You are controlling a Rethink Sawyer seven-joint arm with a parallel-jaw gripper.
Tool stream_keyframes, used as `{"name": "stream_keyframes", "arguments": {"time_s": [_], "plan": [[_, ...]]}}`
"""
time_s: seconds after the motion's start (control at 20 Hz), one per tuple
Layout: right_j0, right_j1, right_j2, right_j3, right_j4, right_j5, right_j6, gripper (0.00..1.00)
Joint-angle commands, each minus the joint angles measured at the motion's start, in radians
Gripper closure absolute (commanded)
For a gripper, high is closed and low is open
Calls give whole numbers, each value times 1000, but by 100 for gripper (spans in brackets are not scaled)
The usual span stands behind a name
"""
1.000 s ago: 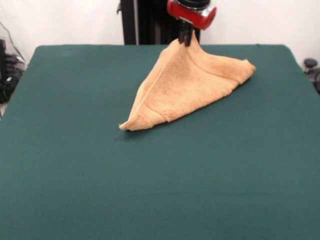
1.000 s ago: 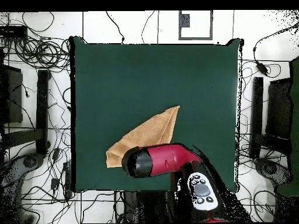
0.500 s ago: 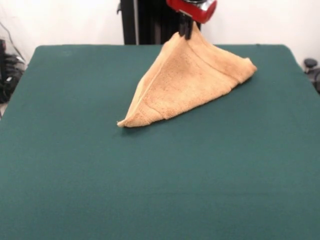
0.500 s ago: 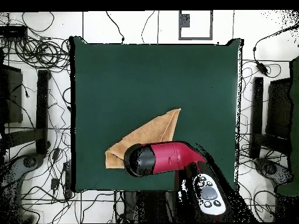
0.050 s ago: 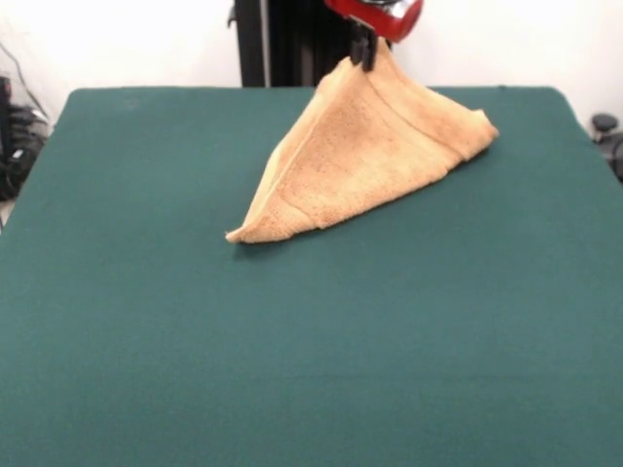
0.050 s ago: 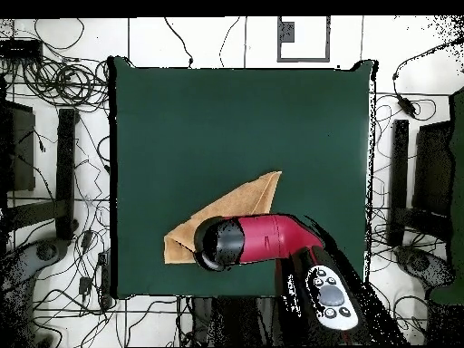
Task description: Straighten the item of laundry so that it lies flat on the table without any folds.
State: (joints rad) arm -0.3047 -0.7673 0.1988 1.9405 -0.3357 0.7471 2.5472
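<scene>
A tan-orange towel, the item of laundry (image 5: 362, 156), is pulled up into a tent shape over the far part of the green table (image 5: 292, 350). My gripper (image 5: 365, 53) is shut on its raised top corner, close to the picture's top edge. The towel slopes down from there to a folded corner at the near left and another at the right, both resting on the table. From overhead, the towel (image 6: 237, 207) shows as a triangle, and the red arm (image 6: 263, 240) covers its lower part and hides the gripper.
Cables and stands (image 6: 54, 136) lie around the table's sides in the overhead view. A dark post (image 5: 282, 44) rises behind the table's far edge.
The gripper has risen with the towel's corner, so the towel stands taller. The near-left corner has slid slightly toward the far side.
</scene>
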Motion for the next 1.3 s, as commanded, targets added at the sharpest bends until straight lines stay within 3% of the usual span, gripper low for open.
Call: {"name": "stream_keyframes", "arguments": {"time_s": [0.05, 0.65, 1.0, 1.3], "plan": [[-16, 21, 129, -82, 56, 162, -152, 100], [-38, 61, 176, -200, 70, 347, -188, 100], [-23, 146, 180, -324, 46, 412, -164, 100], [-23, 179, 199, -395, 79, 486, -163, 100]]}}
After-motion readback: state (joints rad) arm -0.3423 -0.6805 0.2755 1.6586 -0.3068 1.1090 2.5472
